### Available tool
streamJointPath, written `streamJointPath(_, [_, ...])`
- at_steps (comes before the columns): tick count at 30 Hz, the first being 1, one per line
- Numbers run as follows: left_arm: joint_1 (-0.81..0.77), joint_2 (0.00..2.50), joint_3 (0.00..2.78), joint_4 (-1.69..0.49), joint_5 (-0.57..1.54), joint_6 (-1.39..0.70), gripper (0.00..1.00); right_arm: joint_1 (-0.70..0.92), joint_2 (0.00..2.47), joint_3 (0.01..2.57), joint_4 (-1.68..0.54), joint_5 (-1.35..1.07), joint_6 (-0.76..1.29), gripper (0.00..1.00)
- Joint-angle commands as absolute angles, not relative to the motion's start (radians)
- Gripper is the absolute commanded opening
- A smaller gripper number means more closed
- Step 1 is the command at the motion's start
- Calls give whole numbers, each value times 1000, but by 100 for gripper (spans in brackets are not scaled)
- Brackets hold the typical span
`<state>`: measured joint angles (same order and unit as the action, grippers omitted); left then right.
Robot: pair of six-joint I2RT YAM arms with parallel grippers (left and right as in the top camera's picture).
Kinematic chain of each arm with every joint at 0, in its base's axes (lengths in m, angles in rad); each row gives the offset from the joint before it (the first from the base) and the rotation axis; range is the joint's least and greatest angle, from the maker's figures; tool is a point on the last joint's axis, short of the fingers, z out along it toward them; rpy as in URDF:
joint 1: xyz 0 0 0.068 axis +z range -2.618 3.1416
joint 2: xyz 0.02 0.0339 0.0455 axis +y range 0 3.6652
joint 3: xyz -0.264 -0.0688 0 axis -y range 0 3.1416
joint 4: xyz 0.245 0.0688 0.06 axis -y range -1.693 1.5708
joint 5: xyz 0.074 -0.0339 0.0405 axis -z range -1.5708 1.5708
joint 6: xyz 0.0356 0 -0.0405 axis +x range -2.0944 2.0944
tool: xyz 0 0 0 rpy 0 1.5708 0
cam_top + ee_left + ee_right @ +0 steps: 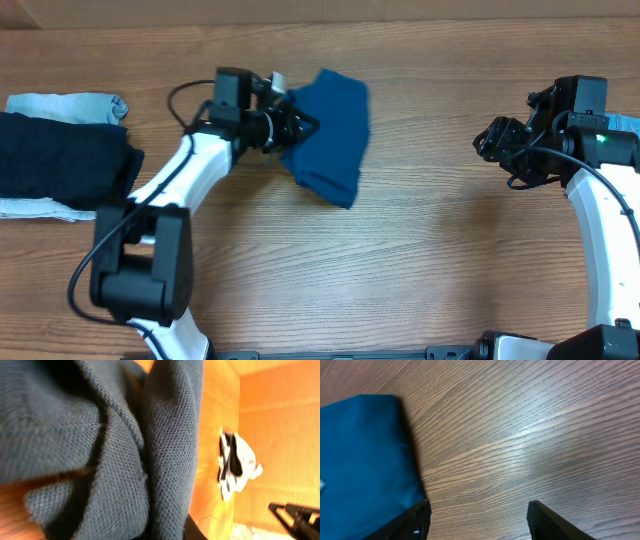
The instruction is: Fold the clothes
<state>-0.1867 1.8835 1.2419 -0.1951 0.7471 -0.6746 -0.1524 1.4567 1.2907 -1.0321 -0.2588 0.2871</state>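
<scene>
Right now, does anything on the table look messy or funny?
Yes. The blue shirt is scrunched into a crooked lump right at the left gripper, instead of lying flat and smooth.

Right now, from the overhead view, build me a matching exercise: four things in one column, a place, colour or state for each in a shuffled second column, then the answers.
Column one
1. polo shirt
2. dark garment
3. left hand
4. right hand

Column two
A. open and holding nothing
B. folded, at the left end of the table
C. royal blue, bunched near the middle
D. pressed against the shirt's left edge

Pairs: 1-C, 2-B, 3-D, 4-A
</scene>
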Motion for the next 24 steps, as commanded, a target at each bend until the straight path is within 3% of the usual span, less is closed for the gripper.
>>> streamJointPath(1, [-154, 1788, 1275, -221, 691, -704, 4, -153, 1454, 1320, -1029, -263, 281, 66])
streamJointPath(13, [-93, 1750, 1275, -308, 602, -707, 4, -153, 1454, 1320, -1024, -262, 281, 66])
streamJointPath(24, [-167, 1750, 1109, -430, 413, -731, 4, -153, 1454, 1320, -1032, -262, 281, 66])
